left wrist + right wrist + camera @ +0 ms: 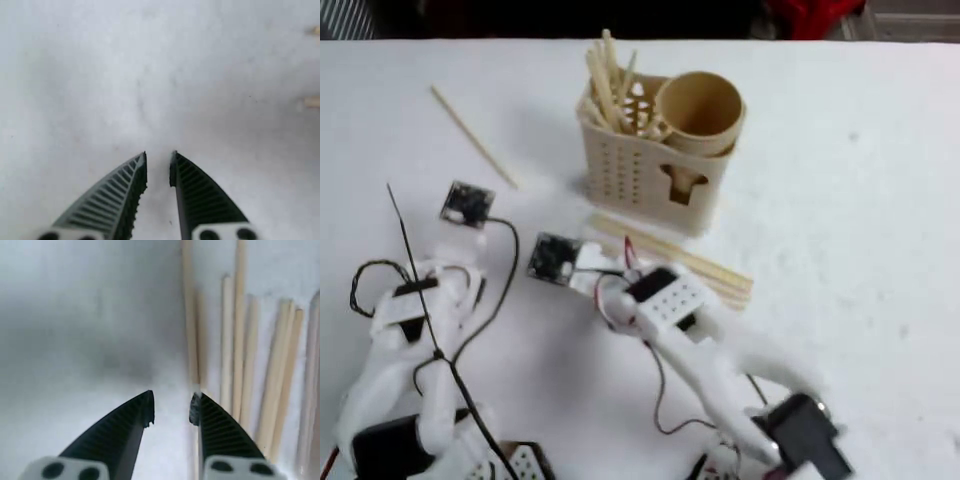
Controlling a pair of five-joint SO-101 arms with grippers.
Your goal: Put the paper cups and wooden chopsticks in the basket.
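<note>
Your right jaws are hanging slightly apart, with the chopsticks (240, 315) lying on the tabletop (150, 75) just beside one tip, not between. You're wanting to shift across, straddle one of them, then close. Your left jaws are sitting narrowly apart, gripping nothing.

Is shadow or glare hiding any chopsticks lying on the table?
High view: no glare; the chopsticks in front of the basket and the lone chopstick stand out plainly on the table. Right wrist view: grey shadow lies on bare table beside the right gripper, not on the chopsticks.
</note>
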